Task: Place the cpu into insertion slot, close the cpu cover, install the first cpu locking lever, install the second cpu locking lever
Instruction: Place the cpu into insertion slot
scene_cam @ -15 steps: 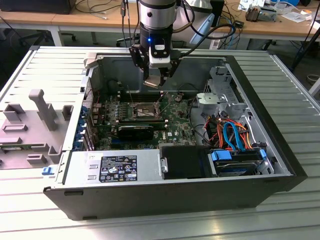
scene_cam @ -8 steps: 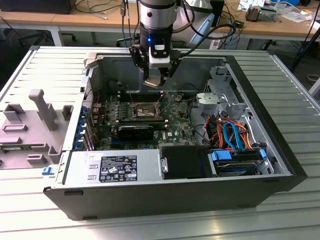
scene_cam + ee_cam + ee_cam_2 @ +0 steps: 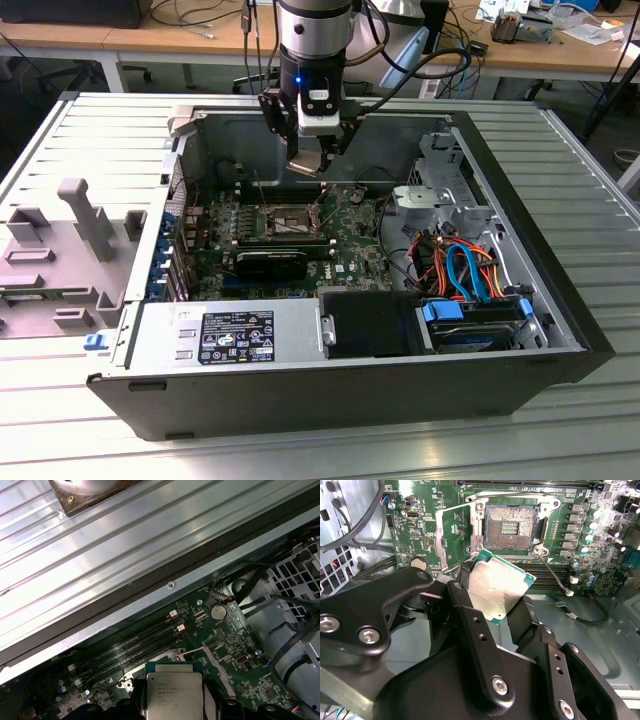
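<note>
In the exterior view, the gripper point(image 3: 318, 165) is hanging inside the open computer case point(image 3: 560, 330) that is sitting on the ridged bench point(image 3: 80, 130). The insertion slot point(image 3: 290, 222) is lying on the green motherboard point(image 3: 350, 250) just below the gripper.

In the second wrist view, the gripper is clenching the cpu point(image 3: 501, 587) by two opposite edges between its black fingers point(image 3: 470, 625). The chip is slightly rectangular, with one side a little longer than the other. Its dull metal top is facing the camera and one corner is pointing toward the insertion slot, which is lying uncovered just beyond the fingertips. The cpu cover point(image 3: 440, 540) is standing swung open beside the slot.

In the first wrist view, the cpu is sitting between the fingers with its metal top showing, and the memory slots point(image 3: 135, 640) are running past beyond it.
</note>
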